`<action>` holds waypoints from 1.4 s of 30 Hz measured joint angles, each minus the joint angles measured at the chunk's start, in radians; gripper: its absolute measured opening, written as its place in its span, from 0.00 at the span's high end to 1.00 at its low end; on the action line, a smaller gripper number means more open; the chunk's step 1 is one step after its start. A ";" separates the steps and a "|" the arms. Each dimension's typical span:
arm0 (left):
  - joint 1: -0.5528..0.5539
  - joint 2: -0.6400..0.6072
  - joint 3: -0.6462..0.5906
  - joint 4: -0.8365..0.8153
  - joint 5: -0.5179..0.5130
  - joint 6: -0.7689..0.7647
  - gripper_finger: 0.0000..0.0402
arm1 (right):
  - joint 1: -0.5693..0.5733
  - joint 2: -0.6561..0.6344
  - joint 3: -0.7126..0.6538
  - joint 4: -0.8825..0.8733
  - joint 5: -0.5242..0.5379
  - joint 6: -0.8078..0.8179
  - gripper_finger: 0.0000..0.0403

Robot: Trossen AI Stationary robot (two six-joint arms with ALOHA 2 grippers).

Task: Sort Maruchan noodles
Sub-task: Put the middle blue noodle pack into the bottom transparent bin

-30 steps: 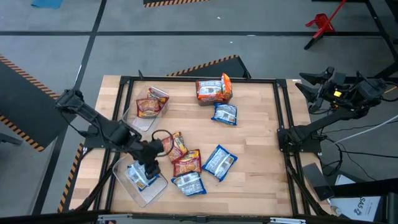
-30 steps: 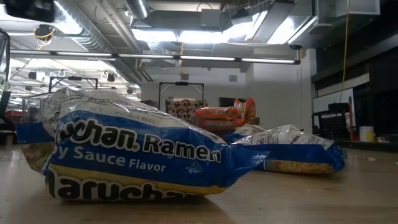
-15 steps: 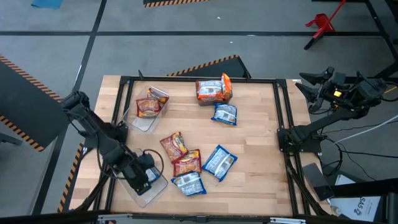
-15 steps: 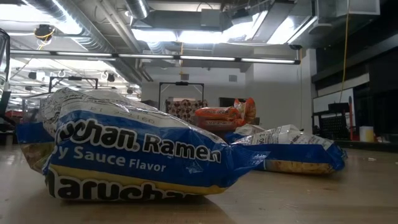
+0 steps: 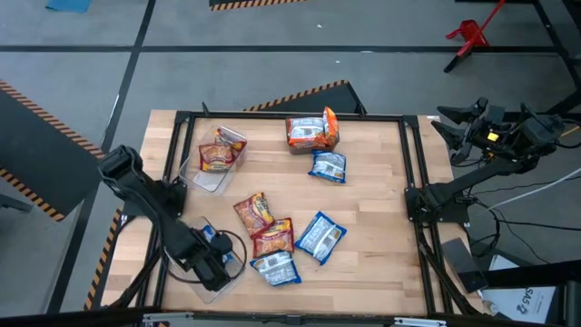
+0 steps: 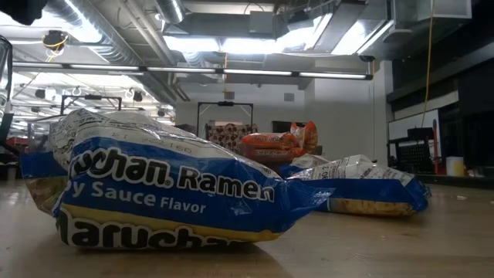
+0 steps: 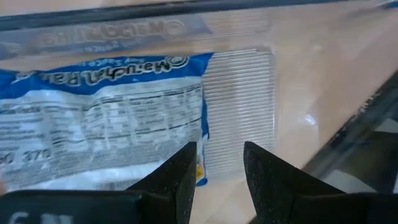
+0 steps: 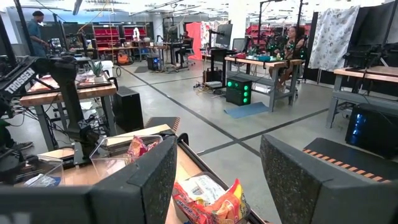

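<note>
The left arm has been lowered further over the near clear bin (image 5: 207, 272), where a blue packet (image 7: 99, 118) now lies just ahead of the fingers (image 7: 177, 180), so one blue sort is judged done. The left gripper (image 5: 216, 262) is held low over it, fingers narrowly parted and empty. The right gripper (image 8: 217, 180) is parked off the bench, fingers apart. Other noodles (image 5: 272, 238) remain beyond.

Glossy crinkly plastic packets (image 5: 319, 236), wood table (image 5: 381, 182)
</note>
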 joint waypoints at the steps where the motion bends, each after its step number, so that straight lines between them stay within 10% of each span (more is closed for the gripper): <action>1: 0.000 0.009 0.000 0.002 -0.001 -0.004 0.68 | 0.000 0.000 0.000 0.000 0.000 0.000 0.46; 27: 0.002 0.122 0.001 0.001 0.033 -0.018 0.34 | 0.000 0.000 0.000 -0.002 0.024 0.006 0.46; 35: 0.002 0.169 0.005 -0.023 0.073 -0.024 0.40 | 0.000 0.000 0.000 0.002 0.027 0.022 0.46; 42: 0.014 0.170 0.003 -0.021 0.120 -0.048 0.64 | 0.000 0.000 0.000 0.002 0.061 0.035 0.46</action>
